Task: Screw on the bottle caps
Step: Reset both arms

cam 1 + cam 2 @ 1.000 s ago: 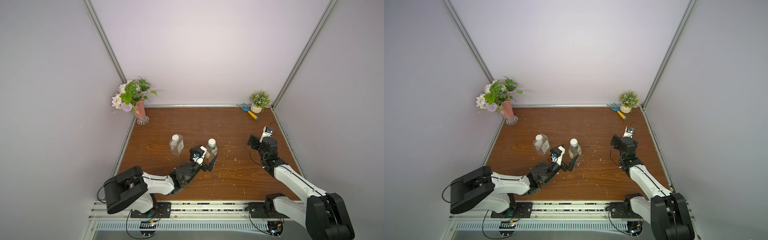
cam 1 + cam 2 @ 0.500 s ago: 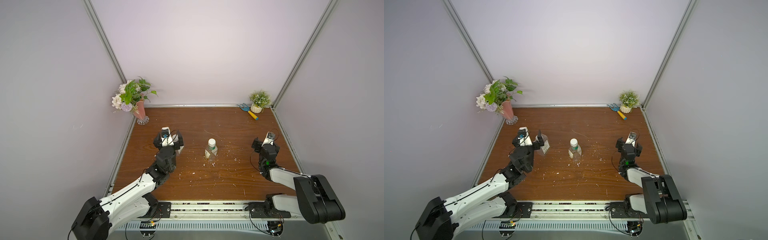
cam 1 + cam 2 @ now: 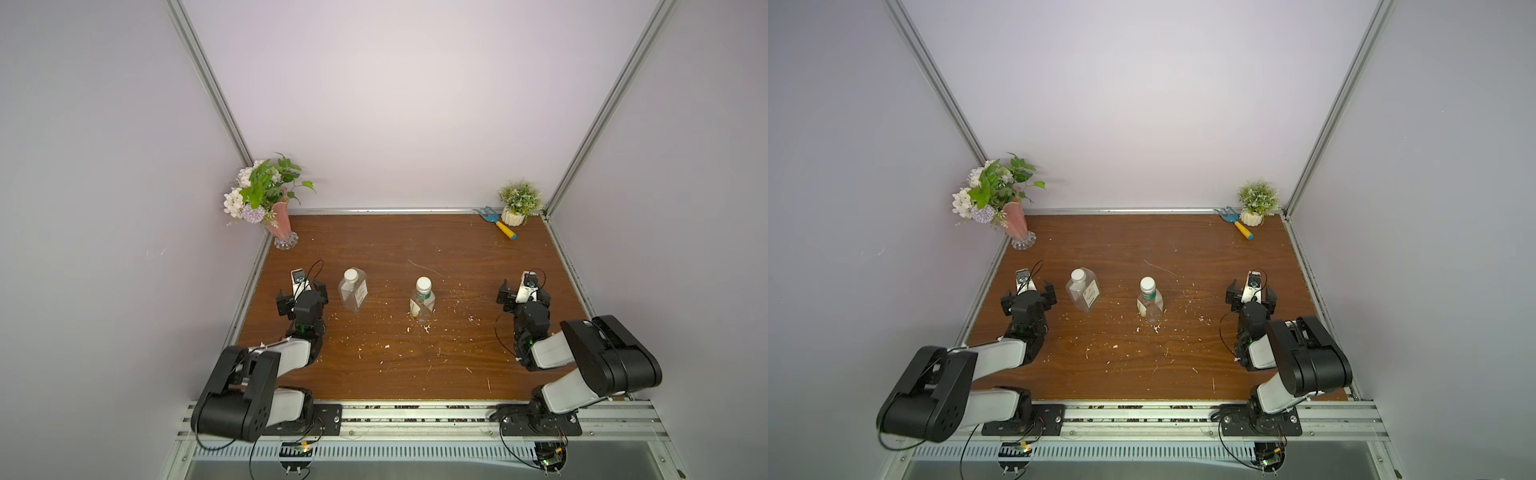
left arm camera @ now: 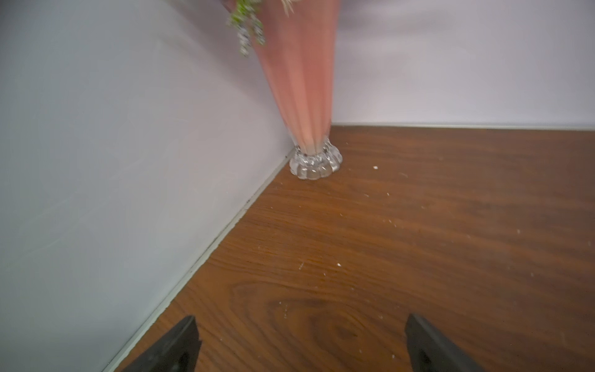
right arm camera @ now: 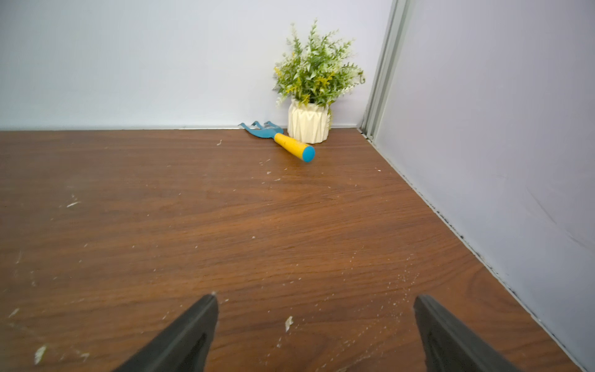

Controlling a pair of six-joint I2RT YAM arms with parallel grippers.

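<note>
Bottle caps [image 3: 351,274] sit on the necks of both bottles, which stand upright and apart on the table [image 3: 374,241]. The squarish bottle [image 3: 355,297] is just beside the left gripper [image 3: 302,291], and the round bottle [image 3: 423,305] stands near the middle. How tightly the caps are screwed cannot be told. The left gripper's jaws are spread wide, holding and touching nothing. The right gripper [image 3: 524,291], well apart from both bottles, is likewise spread wide and empty. White flecks [image 3: 426,328] litter the brown wood. A pink vase [image 3: 279,220] stands in one far corner, a potted plant [image 3: 517,205] and a hand rake [image 3: 498,222] in the other, between pale walls.
</note>
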